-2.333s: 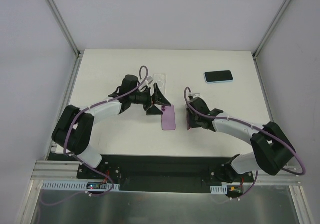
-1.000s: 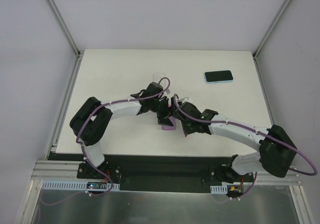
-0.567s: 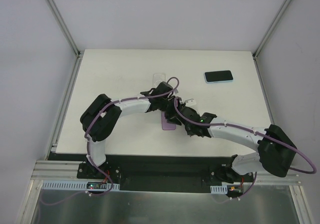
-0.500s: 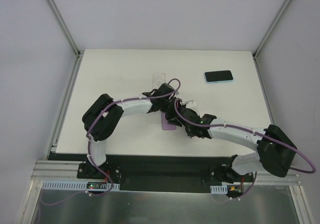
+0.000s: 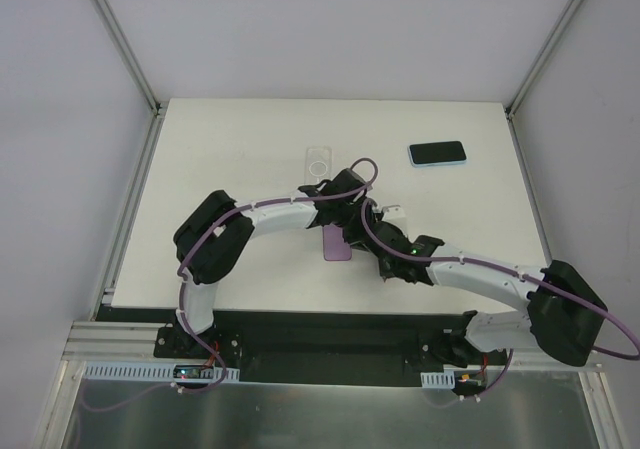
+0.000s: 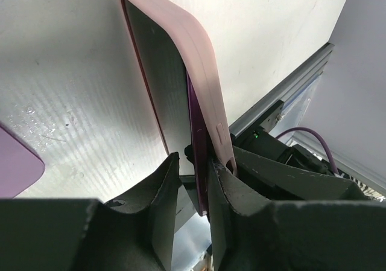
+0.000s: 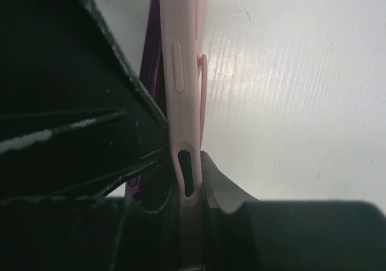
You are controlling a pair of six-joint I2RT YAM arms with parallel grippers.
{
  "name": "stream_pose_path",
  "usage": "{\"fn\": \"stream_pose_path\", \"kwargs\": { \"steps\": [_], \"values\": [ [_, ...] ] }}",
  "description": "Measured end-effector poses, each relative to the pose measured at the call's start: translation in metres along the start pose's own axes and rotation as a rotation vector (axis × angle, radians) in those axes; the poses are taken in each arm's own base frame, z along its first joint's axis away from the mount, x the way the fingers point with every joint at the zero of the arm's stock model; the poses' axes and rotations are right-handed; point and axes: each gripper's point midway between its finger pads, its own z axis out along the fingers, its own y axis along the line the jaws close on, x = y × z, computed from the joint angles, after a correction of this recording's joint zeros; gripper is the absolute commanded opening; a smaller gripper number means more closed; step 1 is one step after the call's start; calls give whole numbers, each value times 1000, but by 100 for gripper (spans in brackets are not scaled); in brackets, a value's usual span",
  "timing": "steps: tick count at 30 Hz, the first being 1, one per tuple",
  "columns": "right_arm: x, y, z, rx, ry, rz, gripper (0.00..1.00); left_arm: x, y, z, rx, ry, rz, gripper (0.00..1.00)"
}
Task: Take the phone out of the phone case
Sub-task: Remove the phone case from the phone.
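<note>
Case: pale pink soft phone case (image 6: 202,60), up on one long edge over the white tabletop (image 6: 72,102), wrapped round the back of the phone.
Phone: dark-faced phone with a purple rim (image 6: 154,84), mostly inside the case; at the near end a strip of the purple rim stands clear of the pink wall.
Left fingers (image 6: 163,186): drawn in narrow, one on each side of that purple strip at the phone's near end; cannot tell whether both pads press it.
Right fingers (image 7: 220,189): clamped on the rim of the pink case, just below its slot cut-out and side button, with the purple of the phone on the far side of the wall.
Nearby: flat purple rectangular slab (image 5: 337,246) lying on the tabletop just beside the two wrists; clear phone case (image 5: 318,159) farther back; black-screened phone in a light blue case (image 5: 437,153) well apart, toward the right rear.
Hidden: from above, held case and phone covered by the two wrists where they meet.
Cut off: lower end of case and phone lost behind the fingers in both wrist views.
Unclear: purple slab, phone or case, not distinguishable.
</note>
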Motion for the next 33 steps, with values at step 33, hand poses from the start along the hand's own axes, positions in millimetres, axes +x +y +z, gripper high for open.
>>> {"fn": "stream_pose_path", "kwargs": {
  "steps": [33],
  "values": [
    [8, -23, 8, 10, -77, 251, 1, 0, -2, 35, -150, -92, 181, 18]
  ]
}}
